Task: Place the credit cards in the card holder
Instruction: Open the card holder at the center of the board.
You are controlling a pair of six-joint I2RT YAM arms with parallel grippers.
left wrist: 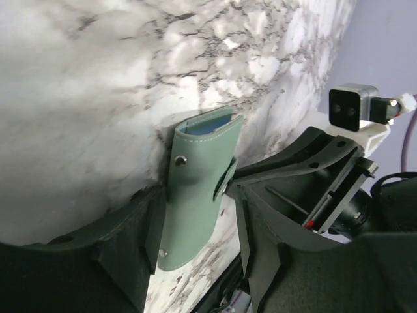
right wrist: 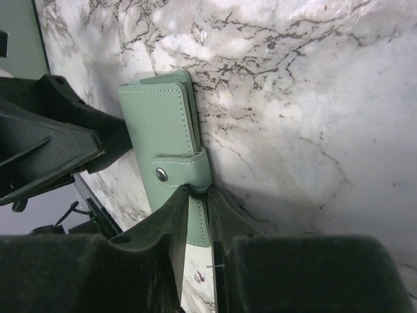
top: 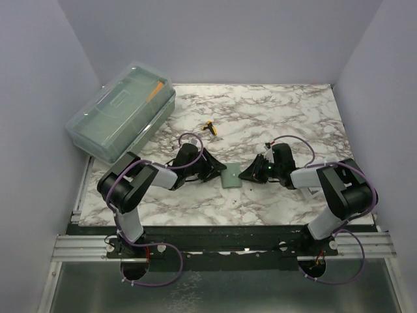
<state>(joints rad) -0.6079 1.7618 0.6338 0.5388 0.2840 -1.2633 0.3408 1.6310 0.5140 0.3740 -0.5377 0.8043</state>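
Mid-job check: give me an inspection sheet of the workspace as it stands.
Surface: marble-pattern table, mostly bare.
Job's things: green card holder folded shut, strap snapped, between both grippers; bluish card edges show at its open end in the left wrist view. No loose credit cards seen.
Clutter: translucent lidded box at far left; small yellow-and-black object behind the arms.
Grippers: left gripper open around the holder; right gripper shut on its edge.
Cables: purple cables looped at both bases and wrists.
Surroundings: plain pale walls.

White-and-grey marble table (top: 287, 117) is carrying the green card holder (top: 231, 177), a translucent lidded box (top: 122, 111), a small yellow-black object (top: 210, 127).
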